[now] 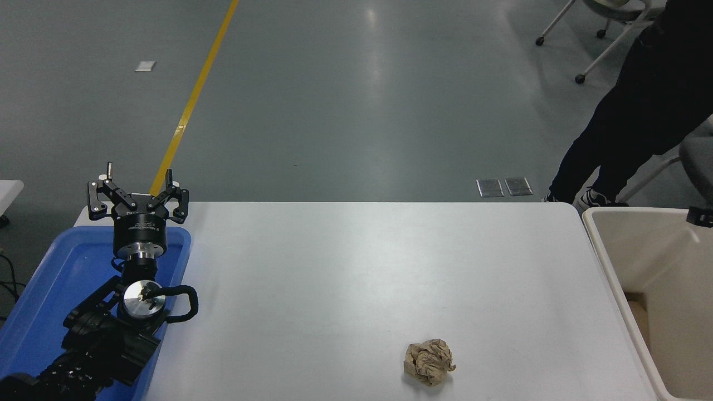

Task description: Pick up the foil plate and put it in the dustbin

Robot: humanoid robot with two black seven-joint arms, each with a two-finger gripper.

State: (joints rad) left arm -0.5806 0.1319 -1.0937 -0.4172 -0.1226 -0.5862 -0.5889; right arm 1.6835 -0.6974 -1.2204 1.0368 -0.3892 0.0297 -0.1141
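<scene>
The foil plate does not show in the head view. The cream-beige dustbin [611, 278] stands at the table's right end, and the part of its inside that I see holds no foil. Only a small black bit of my right gripper [701, 216] shows at the right edge, above the bin's far rim. My left gripper [137, 195] is parked at the lower left, open and empty, above the blue tray.
A brown crumpled paper ball [428, 362] lies on the white table [356, 267] near the front. The shallow blue tray [50, 278] sits under the left arm. A person in dark trousers [640, 106] stands at the far right, beside wheeled chairs.
</scene>
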